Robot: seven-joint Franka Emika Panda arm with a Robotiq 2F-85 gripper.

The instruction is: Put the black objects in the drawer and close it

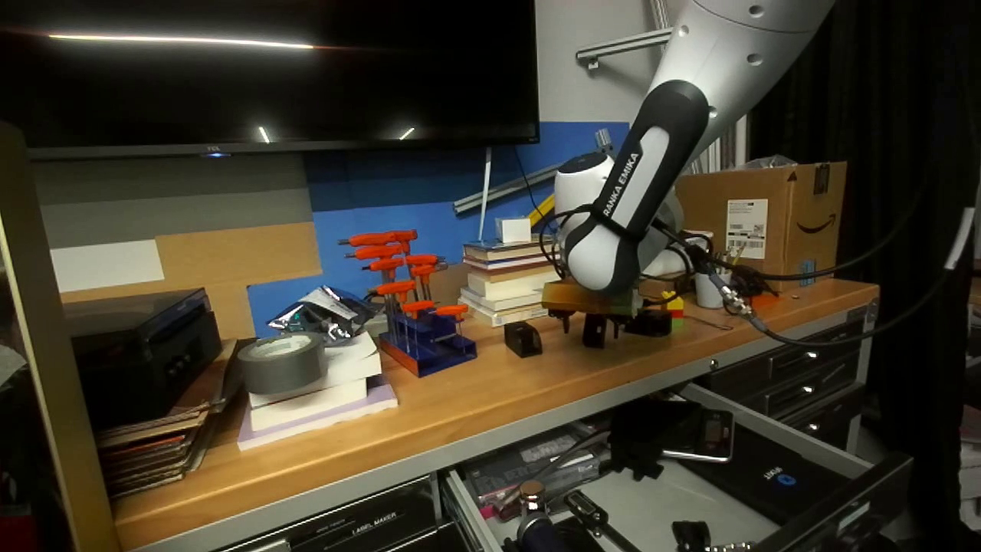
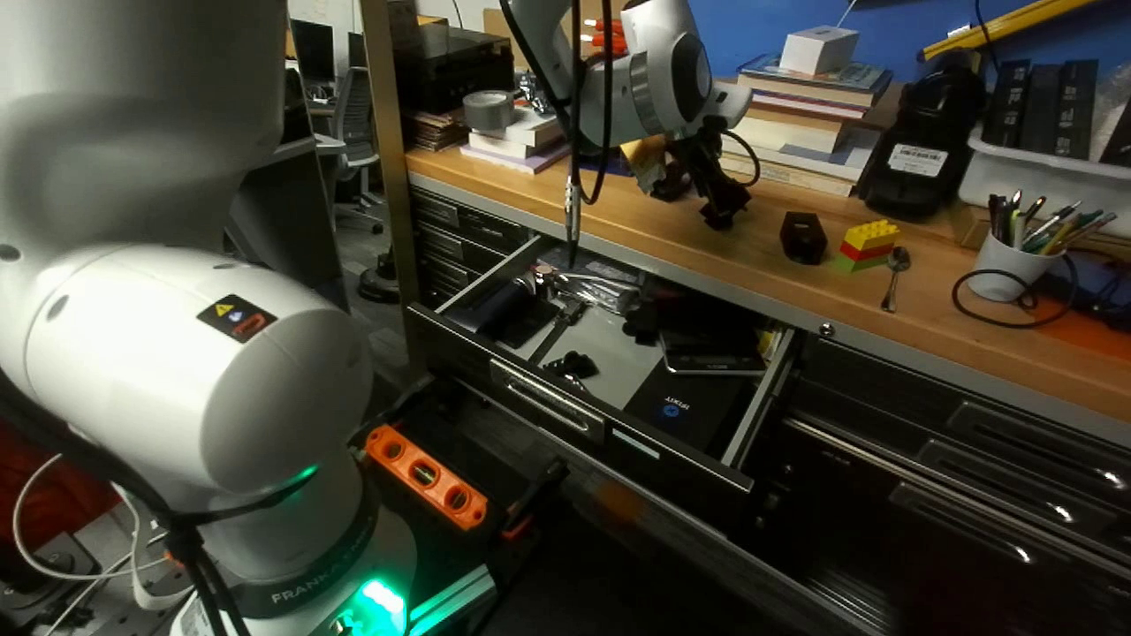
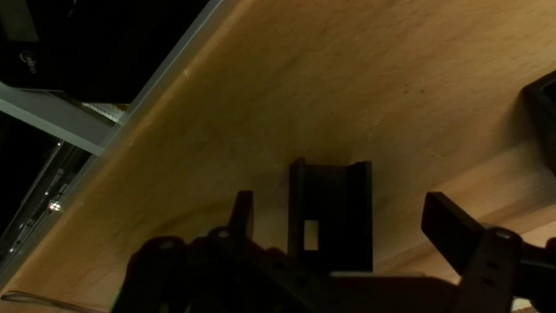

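A black block (image 2: 802, 237) with a channel-like top lies on the wooden bench beside toy bricks. It also shows in an exterior view (image 1: 651, 323), partly behind my gripper. In the wrist view this block (image 3: 332, 208) appears between my spread fingers, apart from both. My gripper (image 3: 339, 202) is open and empty; it hangs just over the bench, apart from the block in an exterior view (image 2: 724, 208). Another black block (image 1: 523, 338) stands nearer the hex-key rack; its edge shows in the wrist view (image 3: 545, 121). The drawer (image 2: 565, 402) is pulled open below the bench, also seen in an exterior view (image 1: 851, 502).
Yellow, red and green toy bricks (image 2: 869, 246) and a spoon (image 2: 894, 278) lie near the block. A pen cup (image 2: 1012, 265), book stack (image 1: 510, 284) and hex-key rack (image 1: 429, 341) stand on the bench. The drawer holds a scale (image 2: 714, 352), a black box (image 2: 685, 406) and tools.
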